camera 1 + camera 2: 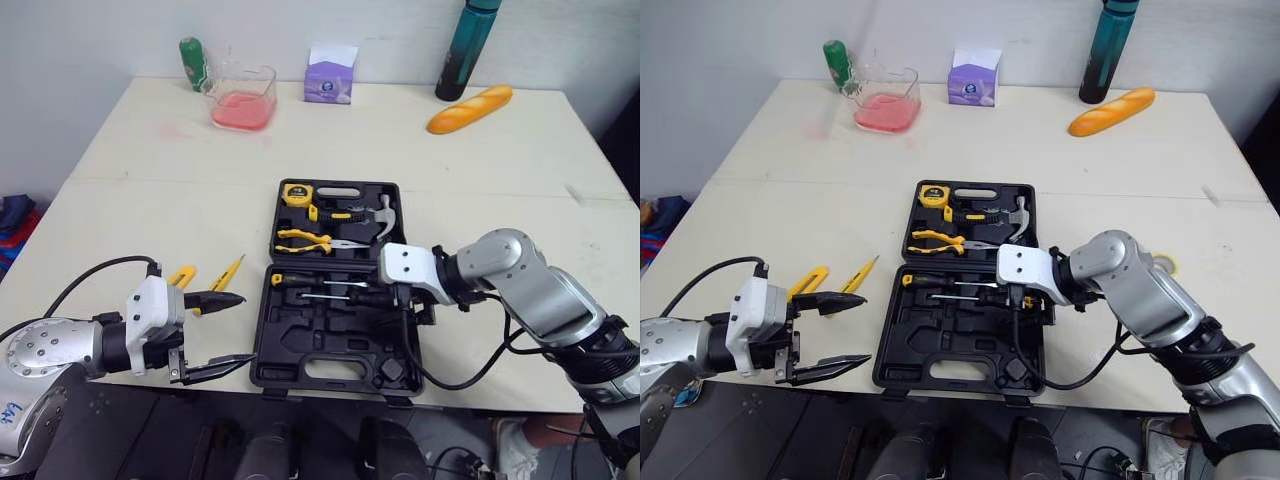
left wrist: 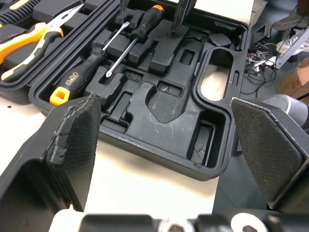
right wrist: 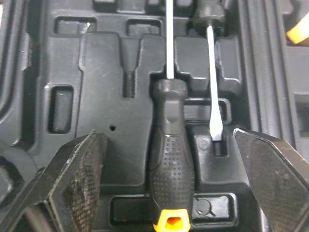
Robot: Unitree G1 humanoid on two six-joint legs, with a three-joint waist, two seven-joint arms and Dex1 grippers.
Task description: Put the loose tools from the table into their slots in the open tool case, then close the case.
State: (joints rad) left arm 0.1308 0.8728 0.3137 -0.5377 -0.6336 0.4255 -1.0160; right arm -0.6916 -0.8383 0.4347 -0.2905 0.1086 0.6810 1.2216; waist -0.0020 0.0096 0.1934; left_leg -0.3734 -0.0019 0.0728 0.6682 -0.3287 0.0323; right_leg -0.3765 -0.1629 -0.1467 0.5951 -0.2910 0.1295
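Your right gripper (image 3: 164, 140), fingers (image 3: 79, 166) spread, straddled a seated black-handled screwdriver (image 3: 166, 169) in the black plastic tool case (image 1: 300, 345); closing could unseat it.

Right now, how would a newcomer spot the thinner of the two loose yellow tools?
Find the open black tool case at the table's front edge. Left of it, beyond the left gripper, lie two yellow tools. The slim yellow tool is nearer the case, long and pointed; the stubby yellow tool is shorter and broader.
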